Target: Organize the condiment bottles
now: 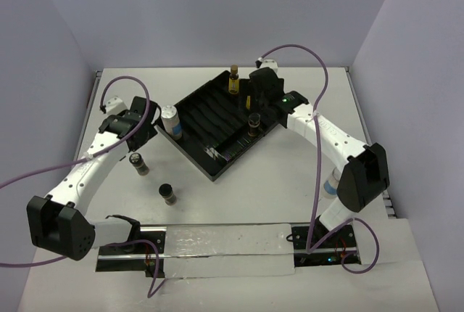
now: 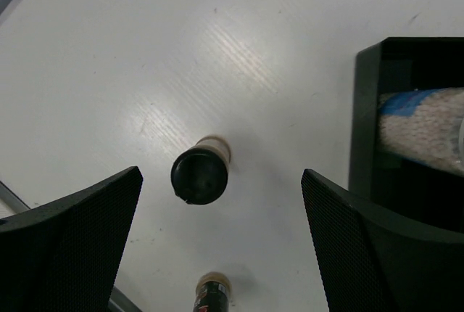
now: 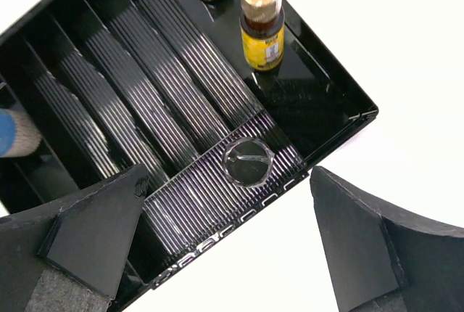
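Left gripper [image 2: 221,181] is hovering spread over a loose bottle [image 2: 199,175] on the worktop [image 2: 217,51], ready to straddle it; right gripper [image 3: 228,174] is hanging spread above a dark-capped bottle [image 3: 248,161] standing in the tray [image 3: 181,58].

A white table [image 1: 254,196] stands enclosed by plain pale lavender walls [image 1: 217,7].
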